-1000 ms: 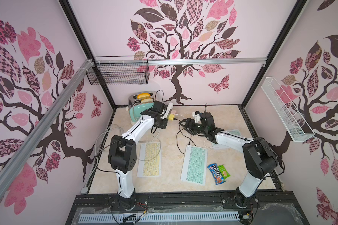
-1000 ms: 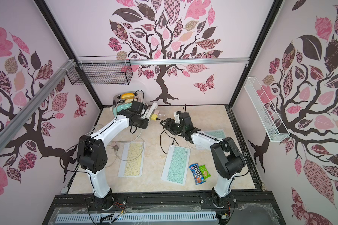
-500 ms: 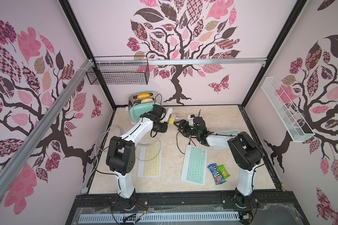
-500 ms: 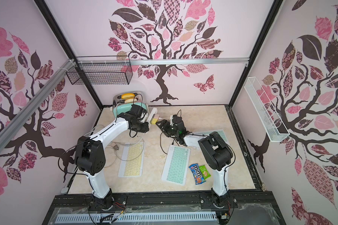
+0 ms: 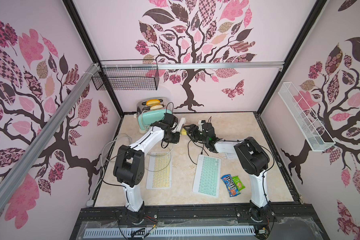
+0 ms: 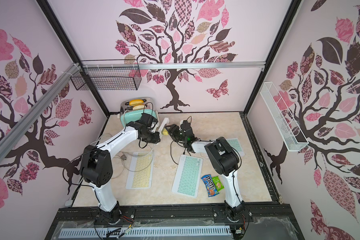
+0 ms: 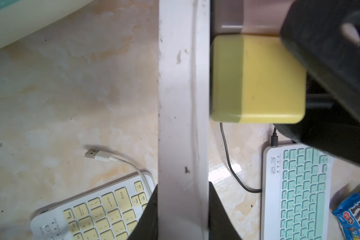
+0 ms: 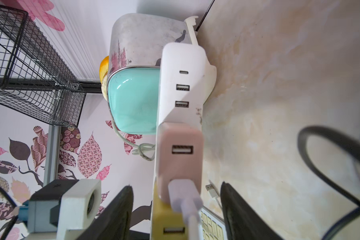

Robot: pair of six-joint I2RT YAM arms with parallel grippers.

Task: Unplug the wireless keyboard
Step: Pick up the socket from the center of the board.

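Brace with the left gripper, clamped on the white power strip. Close the right gripper, jaws open, squarely on the pale USB plug in the strip's pink adapter; pull straight. Leave the mint keyboard flat, robot-side of the strip

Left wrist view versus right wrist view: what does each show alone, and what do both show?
Only the left wrist view: the green keyboard with its black cable plugged in, the M&M's packet, and the left gripper clamped on the power strip. Only the right wrist view: USB ports on the strip, a pale plug at the pink charger's face, the wire basket, and the right gripper open around the chargers. Both: the power strip, yellow charger, loose white USB plug and yellow keyboard.
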